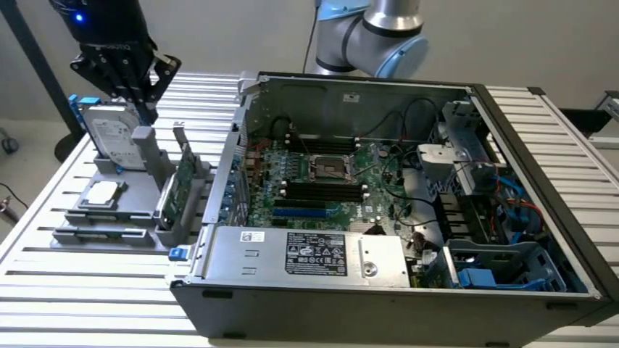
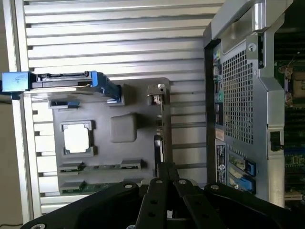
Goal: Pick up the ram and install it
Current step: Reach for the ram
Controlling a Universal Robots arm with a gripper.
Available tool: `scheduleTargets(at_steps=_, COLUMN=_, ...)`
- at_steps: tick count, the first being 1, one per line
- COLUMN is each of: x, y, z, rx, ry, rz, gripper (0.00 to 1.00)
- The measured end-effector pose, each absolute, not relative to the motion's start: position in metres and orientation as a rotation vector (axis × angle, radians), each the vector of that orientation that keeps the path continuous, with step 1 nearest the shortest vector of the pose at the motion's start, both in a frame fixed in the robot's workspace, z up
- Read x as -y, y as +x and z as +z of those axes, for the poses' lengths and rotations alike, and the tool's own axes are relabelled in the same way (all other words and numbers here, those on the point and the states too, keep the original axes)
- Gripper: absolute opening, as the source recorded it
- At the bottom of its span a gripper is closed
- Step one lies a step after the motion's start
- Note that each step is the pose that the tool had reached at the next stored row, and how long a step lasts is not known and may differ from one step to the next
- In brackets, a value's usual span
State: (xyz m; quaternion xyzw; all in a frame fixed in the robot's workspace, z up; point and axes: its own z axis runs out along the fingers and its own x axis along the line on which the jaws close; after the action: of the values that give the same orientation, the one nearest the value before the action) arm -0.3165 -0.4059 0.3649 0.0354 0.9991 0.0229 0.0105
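Approach step: closed, empty black jaws are hovering above the grey plastic tray (image 2: 107, 153) holding the thin green ram stick (image 2: 102, 166). Grasping requires opened jaws aligned along it.

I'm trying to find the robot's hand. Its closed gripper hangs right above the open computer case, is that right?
No. The exterior view shows the closed gripper hanging above the hard drive in the gray holder, to the exterior view's left of the open computer case, not above it.
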Motion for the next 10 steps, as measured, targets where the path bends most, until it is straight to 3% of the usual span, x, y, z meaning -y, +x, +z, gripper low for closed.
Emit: scheduleTargets(at_steps=10, x=0.408, y=-0.360, z=0.355, rx=-3.118, ry=0.110, rz=0.067, gripper=0.11)
